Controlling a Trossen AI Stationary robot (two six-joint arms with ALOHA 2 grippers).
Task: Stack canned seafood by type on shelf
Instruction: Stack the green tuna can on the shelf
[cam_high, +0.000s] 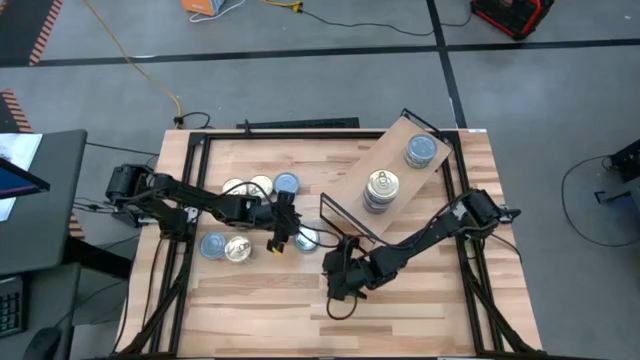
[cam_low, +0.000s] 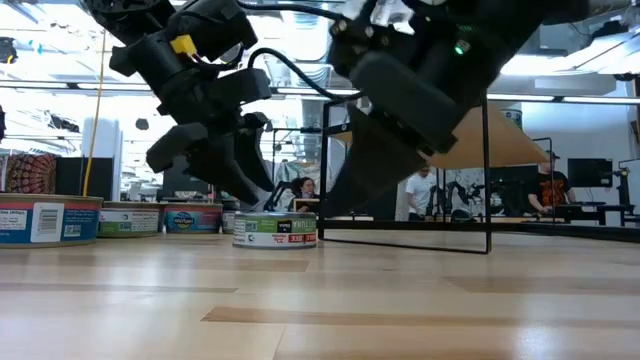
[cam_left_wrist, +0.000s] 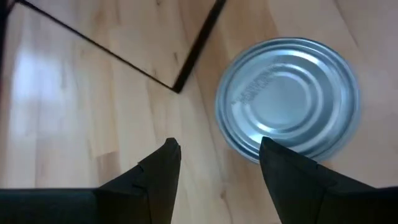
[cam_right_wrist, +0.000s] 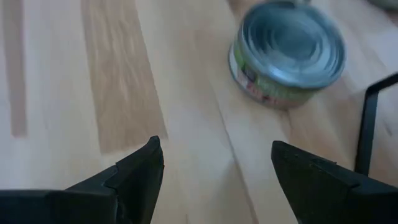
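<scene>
A tin with a silvery-blue lid and a green-and-white label stands flat on the tabletop near the shelf's front frame. My left gripper hovers open just beside and above it. My right gripper is open over bare wood, with the same tin ahead of it. The shelf, a light board on a black frame, carries a gold-lidded stack and a blue-lidded stack.
More tins stand on the table to the left: three in a row and two nearer the front, seen side on in the low view. The shelf's thin black frame rods run close to both grippers.
</scene>
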